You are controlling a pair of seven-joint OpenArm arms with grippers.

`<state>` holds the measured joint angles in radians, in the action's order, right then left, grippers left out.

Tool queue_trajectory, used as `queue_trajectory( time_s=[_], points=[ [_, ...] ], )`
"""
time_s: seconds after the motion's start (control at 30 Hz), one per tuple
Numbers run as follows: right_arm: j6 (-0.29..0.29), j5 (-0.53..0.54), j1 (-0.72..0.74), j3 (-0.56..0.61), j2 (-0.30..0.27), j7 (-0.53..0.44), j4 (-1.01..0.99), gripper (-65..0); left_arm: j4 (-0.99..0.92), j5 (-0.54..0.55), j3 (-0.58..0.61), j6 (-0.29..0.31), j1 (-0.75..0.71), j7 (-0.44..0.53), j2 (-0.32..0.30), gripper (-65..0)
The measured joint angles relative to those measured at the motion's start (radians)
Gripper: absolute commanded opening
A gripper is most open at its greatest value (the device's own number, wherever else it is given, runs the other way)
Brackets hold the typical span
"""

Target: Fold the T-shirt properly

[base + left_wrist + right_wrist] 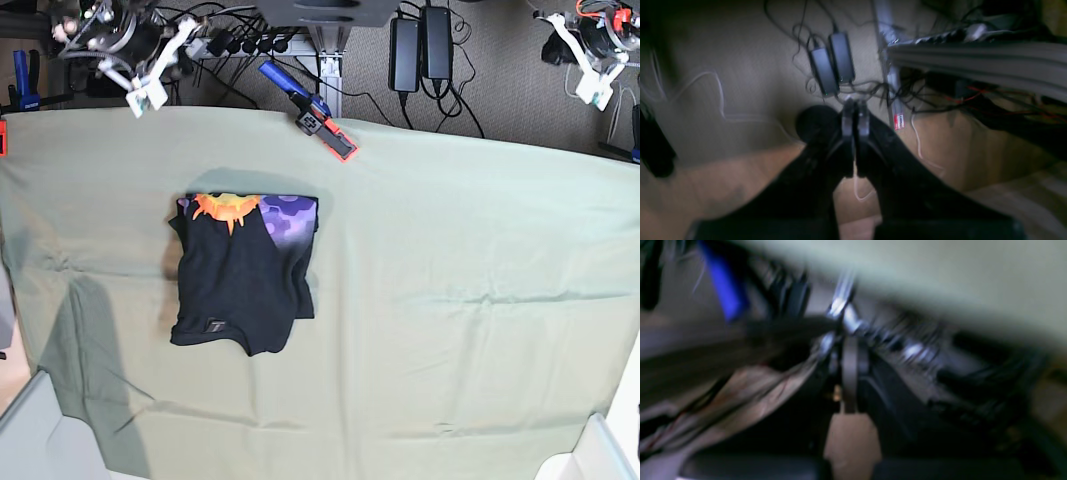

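The black T-shirt (245, 280) lies folded into a compact rectangle on the left middle of the table, with its orange, yellow and purple print showing along the far edge. My right gripper (140, 100) is raised beyond the table's far left corner, well away from the shirt. In the blurred right wrist view its jaws (850, 373) are together and hold nothing. My left gripper (598, 95) is raised beyond the far right corner. In the left wrist view its jaws (855, 115) are together and empty over the floor. The shirt is in neither wrist view.
A pale green cloth (460, 300) covers the whole table. A blue and orange clamp (315, 112) grips its far edge, and another blue clamp (22, 75) sits at the far left. Power adapters (833, 63) and cables lie on the floor behind the table.
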<state>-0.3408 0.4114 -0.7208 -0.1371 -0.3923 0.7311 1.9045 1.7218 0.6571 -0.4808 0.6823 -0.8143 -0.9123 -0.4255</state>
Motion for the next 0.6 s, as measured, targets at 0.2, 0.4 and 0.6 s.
queue_trajectory(
  time_s=[0.2,0.4,0.6],
  points=[
    [0.0,0.058,-0.047,0.002,-0.001,0.003,-0.082,-65.0,-0.227,-0.091,0.077,0.0,0.026,0.084,-0.006,-65.0],
    [0.0,0.077,-0.043,0.068,-0.003,0.014,-0.217,-65.0,-0.481,-0.206,0.232,-0.092,0.121,0.129,-0.003,-65.0],
    [-0.001,0.058,0.038,0.177,-0.003,0.081,-0.427,-65.0,-0.728,-0.294,0.42,-0.234,0.29,0.13,0.0,-65.0]
  ],
)
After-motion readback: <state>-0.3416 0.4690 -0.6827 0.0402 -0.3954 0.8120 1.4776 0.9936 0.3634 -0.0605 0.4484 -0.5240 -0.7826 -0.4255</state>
